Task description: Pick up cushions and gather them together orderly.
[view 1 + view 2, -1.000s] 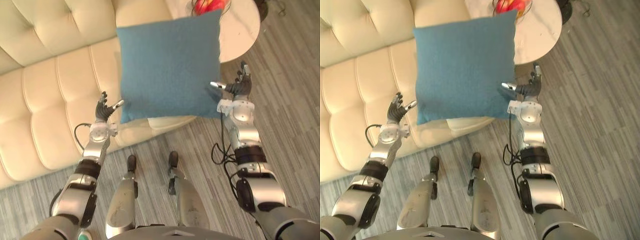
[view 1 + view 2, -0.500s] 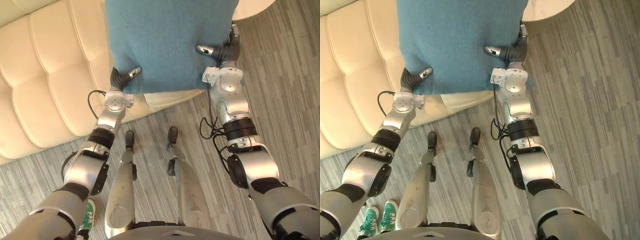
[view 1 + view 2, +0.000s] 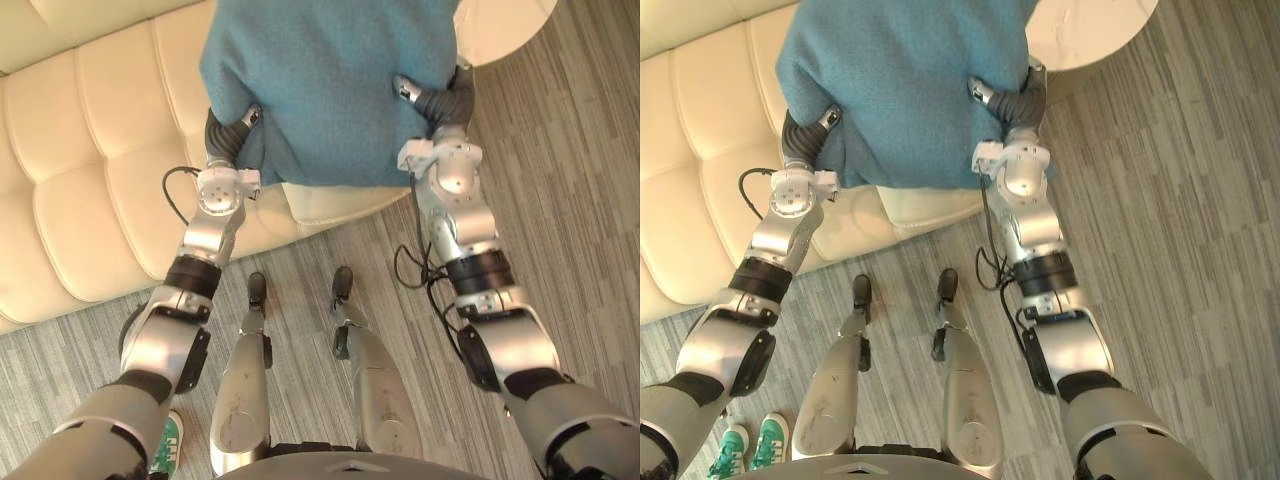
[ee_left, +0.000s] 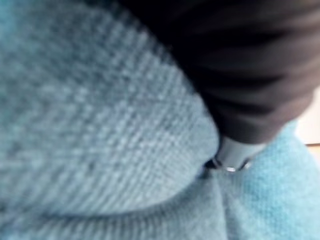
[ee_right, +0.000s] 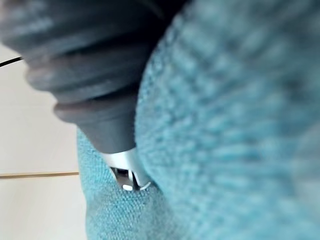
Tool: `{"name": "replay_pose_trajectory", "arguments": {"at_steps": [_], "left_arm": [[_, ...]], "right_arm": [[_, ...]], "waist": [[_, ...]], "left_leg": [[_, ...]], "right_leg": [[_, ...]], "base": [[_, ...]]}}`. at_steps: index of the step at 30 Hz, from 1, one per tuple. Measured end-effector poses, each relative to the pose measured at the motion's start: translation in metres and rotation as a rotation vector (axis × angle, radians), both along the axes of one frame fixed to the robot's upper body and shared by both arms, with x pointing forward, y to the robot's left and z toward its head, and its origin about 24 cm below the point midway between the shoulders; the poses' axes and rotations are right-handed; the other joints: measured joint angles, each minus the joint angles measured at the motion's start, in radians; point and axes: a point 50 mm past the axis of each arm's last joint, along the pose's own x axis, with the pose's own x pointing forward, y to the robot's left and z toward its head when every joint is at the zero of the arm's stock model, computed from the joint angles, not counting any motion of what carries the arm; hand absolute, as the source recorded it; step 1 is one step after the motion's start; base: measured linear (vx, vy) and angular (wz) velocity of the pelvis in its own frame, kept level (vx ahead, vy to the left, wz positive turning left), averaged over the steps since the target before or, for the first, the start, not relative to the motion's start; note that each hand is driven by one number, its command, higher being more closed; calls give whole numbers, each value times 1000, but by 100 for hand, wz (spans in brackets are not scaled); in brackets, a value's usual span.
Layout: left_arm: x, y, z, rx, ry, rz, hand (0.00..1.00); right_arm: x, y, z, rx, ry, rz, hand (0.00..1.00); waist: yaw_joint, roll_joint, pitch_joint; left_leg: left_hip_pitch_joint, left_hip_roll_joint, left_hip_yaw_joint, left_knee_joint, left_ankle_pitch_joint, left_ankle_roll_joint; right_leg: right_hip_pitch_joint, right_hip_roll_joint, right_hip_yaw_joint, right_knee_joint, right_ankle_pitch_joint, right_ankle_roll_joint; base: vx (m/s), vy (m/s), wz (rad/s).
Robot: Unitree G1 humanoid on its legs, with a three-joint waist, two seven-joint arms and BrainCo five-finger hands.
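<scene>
Two-handed hold: the teal cushion (image 3: pixel 330 90) hangs clear of the cream sofa (image 3: pixel 90 200), above its front edge, the left hand (image 3: pixel 225 135) clamped on its left border, the right hand (image 3: pixel 440 100) on its right, thumbs over the near face, seat just ahead

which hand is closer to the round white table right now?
Right. The right hand pinches one edge of the blue cushion, right beside the round white table. The left hand pinches the opposite edge, over the cream sofa, farther off.
</scene>
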Motion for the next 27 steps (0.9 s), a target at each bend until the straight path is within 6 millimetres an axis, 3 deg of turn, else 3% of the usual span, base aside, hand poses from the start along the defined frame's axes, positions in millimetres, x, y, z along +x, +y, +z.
{"name": "replay_pose_trajectory", "arguments": {"at_steps": [4,9,12,21,27], "left_arm": [[-21,0,-32,1,41,-20,100],[-53,-3,-51,-28,30,-46,100],[-83,-6,-78,-107,81,-44,100],[-150,9,-134,-193,229,-11,100],[-177,15,-160,-227,346,4,100]], "right_arm": [[-25,3,-42,45,57,24,100],[-53,4,-75,102,97,17,100],[-76,3,-99,119,134,18,100],[-114,15,-124,-41,167,88,100],[-127,21,-146,-58,253,131,100]], "waist": [[4,0,-1],[-9,0,-5],[-15,0,-102],[-13,14,-281],[-7,20,-329]], "left_leg": [[92,-15,-4,-24,-2,-3],[195,-31,-23,-55,-5,-4],[226,-40,-37,-84,-10,1],[349,-39,-60,-128,-27,17],[384,-39,-53,-118,-45,34]], "right_leg": [[40,-21,-10,108,-83,2],[111,-48,-32,175,-146,7],[129,-56,-42,189,-184,18],[299,-45,-68,71,-164,42],[379,-31,-60,-30,-115,50]], "base": [[50,-22,14],[39,-23,17],[55,-8,17],[59,14,6],[19,43,-5]]}}
